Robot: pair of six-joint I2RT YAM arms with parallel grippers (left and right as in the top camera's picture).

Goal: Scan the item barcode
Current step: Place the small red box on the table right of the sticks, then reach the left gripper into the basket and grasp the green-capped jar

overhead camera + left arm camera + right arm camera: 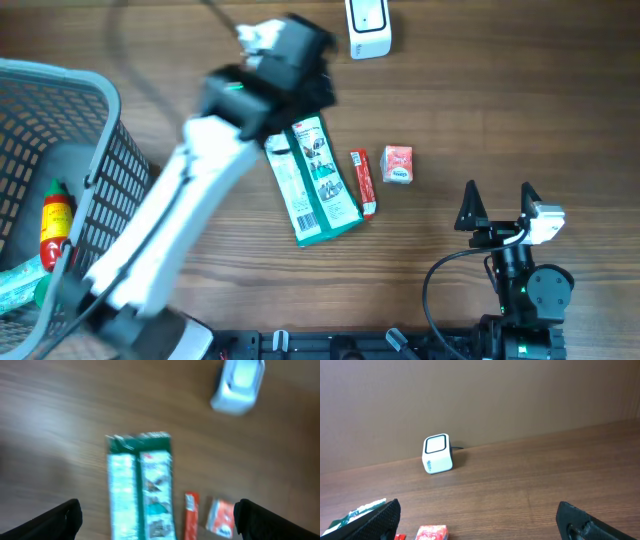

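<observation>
A green and white packet (318, 180) lies flat on the wooden table, blurred in the left wrist view (141, 485). My left gripper (300, 95) hovers above its far end, open and holding nothing; its two dark fingers stand wide on either side of the packet (159, 522). The white barcode scanner (368, 28) stands at the table's far edge, beyond the packet (238, 386), and faces my right wrist camera (438, 453). My right gripper (498, 205) rests at the near right, open and empty (480, 522).
A red stick pack (362, 182) and a small red box (398, 164) lie just right of the packet. A grey mesh basket (90, 100) fills the left side, holding a red bottle (56, 222) and green packaging (20, 280).
</observation>
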